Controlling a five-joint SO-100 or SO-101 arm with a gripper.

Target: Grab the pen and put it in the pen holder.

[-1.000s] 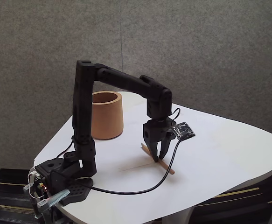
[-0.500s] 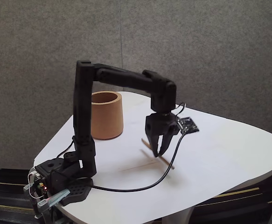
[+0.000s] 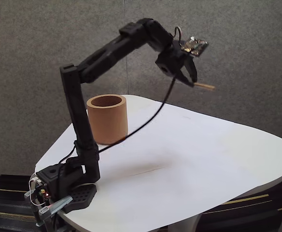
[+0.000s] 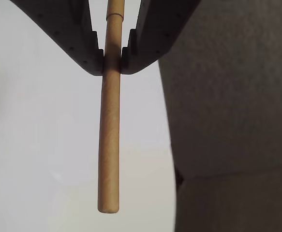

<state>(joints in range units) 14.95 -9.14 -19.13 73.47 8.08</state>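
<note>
Pen [image 4: 109, 145] now being held clamped in tool [image 3: 193, 81], lifted off counter [image 3: 203, 154] since earlier; carry to pen holder [image 3: 107, 119] judged next.

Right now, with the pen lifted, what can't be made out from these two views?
- Pen upper end: wrist view, cut off by the top edge between the end effector fingers.
- Pen holder inside: fixed view, hidden by its near wall.
- Pen's gripped part: fixed view, too small.

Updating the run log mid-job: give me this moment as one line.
gripper: shut on pen | arm: raised high above table | pen: clamped, airborne, right of cup in fixed view | pen holder: upright, empty | step: carry
</note>
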